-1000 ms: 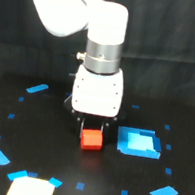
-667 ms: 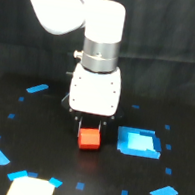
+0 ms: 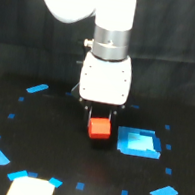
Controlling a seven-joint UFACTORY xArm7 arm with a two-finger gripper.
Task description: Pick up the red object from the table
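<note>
One small red-orange matte block (image 3: 100,128) sits directly beneath the white boxy gripper (image 3: 100,119) of the arm, its top edge meeting the dark fingers that reach down from the gripper body. The jaws appear to pinch the block's upper part, though the contact is blurred. The block is held just above the black matte table (image 3: 48,143). Just beside the jaws, toward the exterior view's right, lies a bright blue square patch (image 3: 138,142).

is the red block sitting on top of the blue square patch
No, the red object sits just under the gripper, beside the blue square patch on that patch's exterior-view left.
</note>
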